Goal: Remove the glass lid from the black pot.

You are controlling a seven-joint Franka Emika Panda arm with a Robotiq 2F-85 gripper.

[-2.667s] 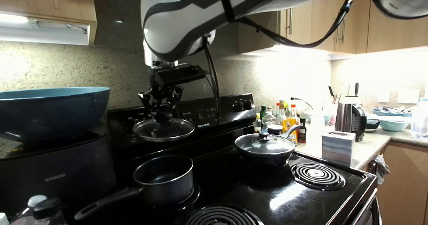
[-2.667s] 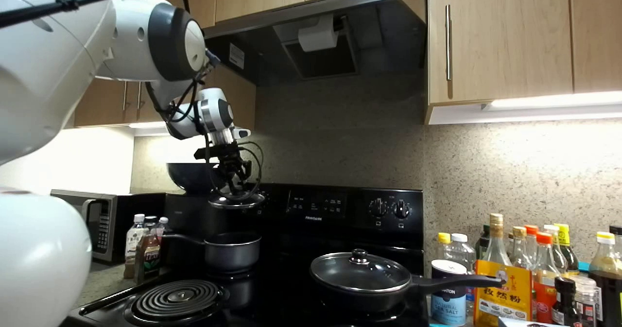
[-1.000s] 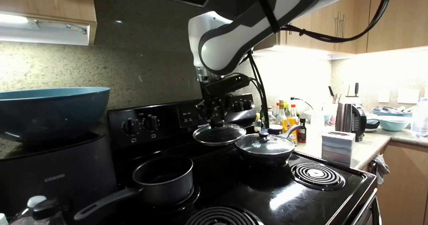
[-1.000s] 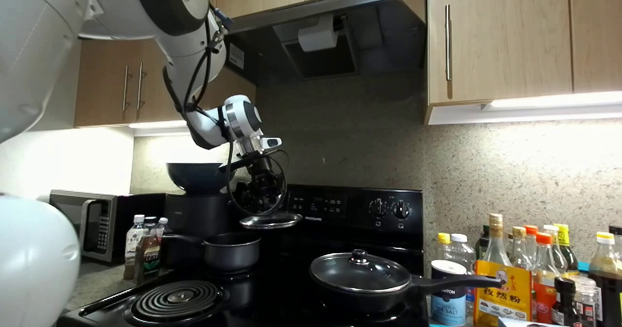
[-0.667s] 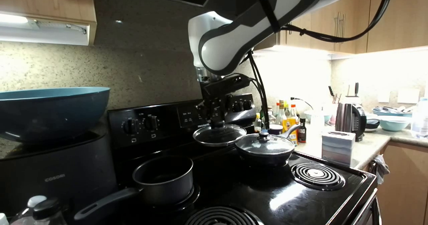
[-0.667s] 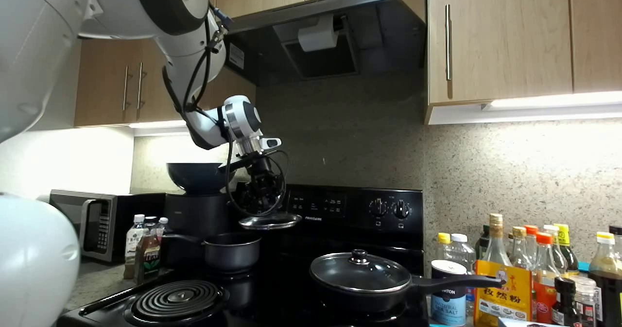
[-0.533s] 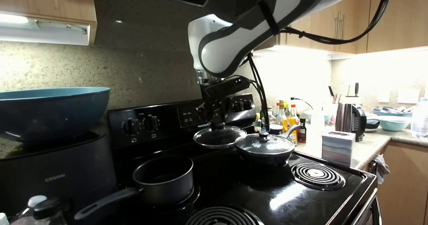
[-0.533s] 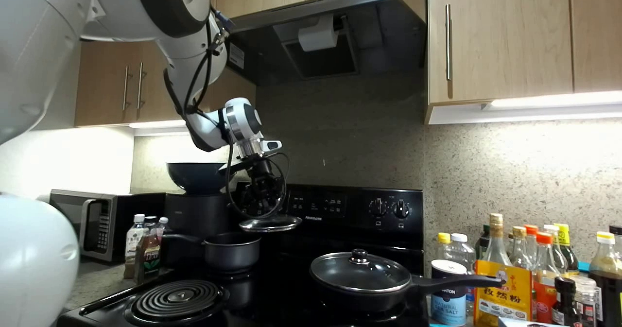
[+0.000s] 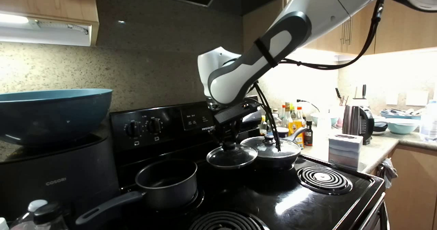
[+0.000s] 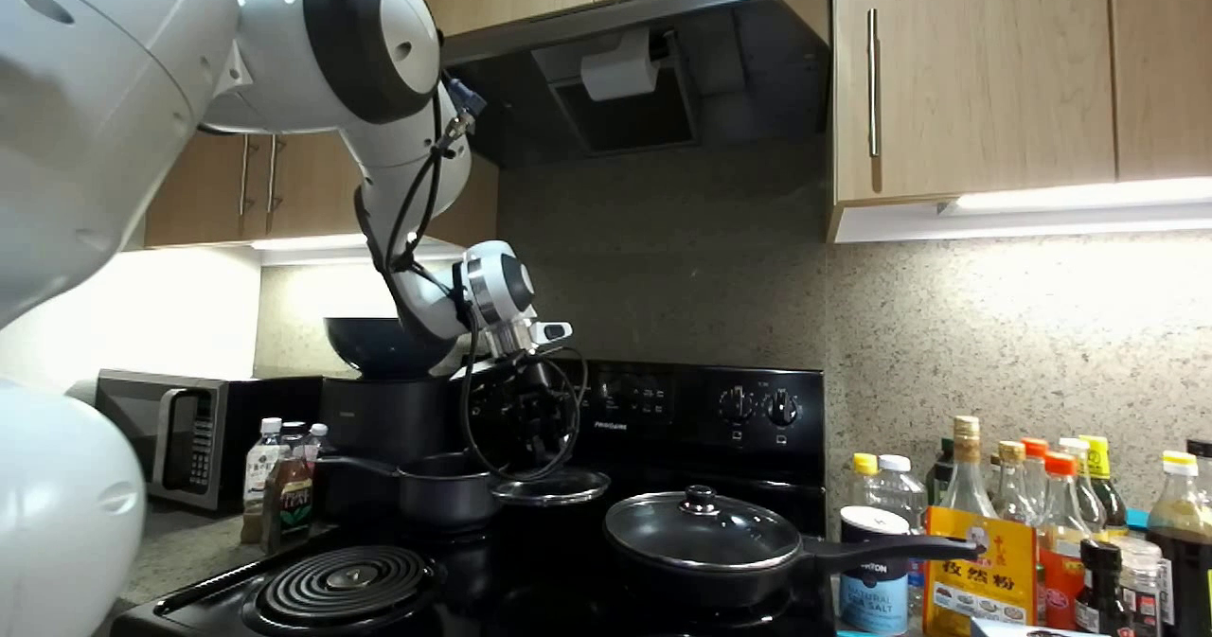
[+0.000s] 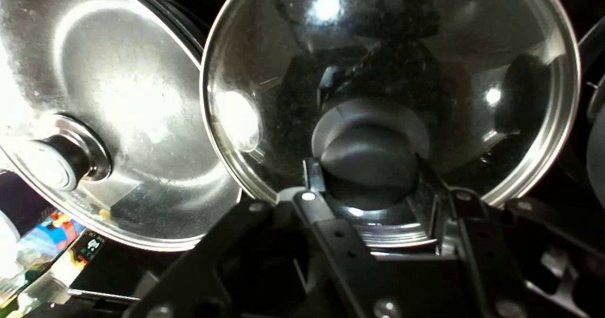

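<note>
The round glass lid point(image 9: 237, 159) with its metal rim hangs level, low over the stovetop between the pot and the pan. It also shows in an exterior view point(image 10: 551, 489) and large in the wrist view point(image 11: 458, 67). My gripper point(image 11: 367, 164) is shut on the lid's dark knob point(image 11: 371, 171), one finger on each side; it also shows in an exterior view point(image 9: 229, 141). The rim does not touch the stove. The black pot point(image 9: 170, 192) stands uncovered on a back burner beside the lid; it shows in an exterior view point(image 10: 450, 501).
The shinier pan with its own glass lid point(image 9: 273, 149) stands close beside the held lid, also in an exterior view point(image 10: 705, 547). The control panel point(image 9: 146, 125) rises behind. A teal bowl point(image 9: 54, 117) sits on a dark appliance. Bottles point(image 10: 971, 467) stand beyond the pan.
My gripper has carried the glass lid from above the black pot sideways toward the pan, paused, then lowered it toward the stovetop. The pot and pan have not moved.
</note>
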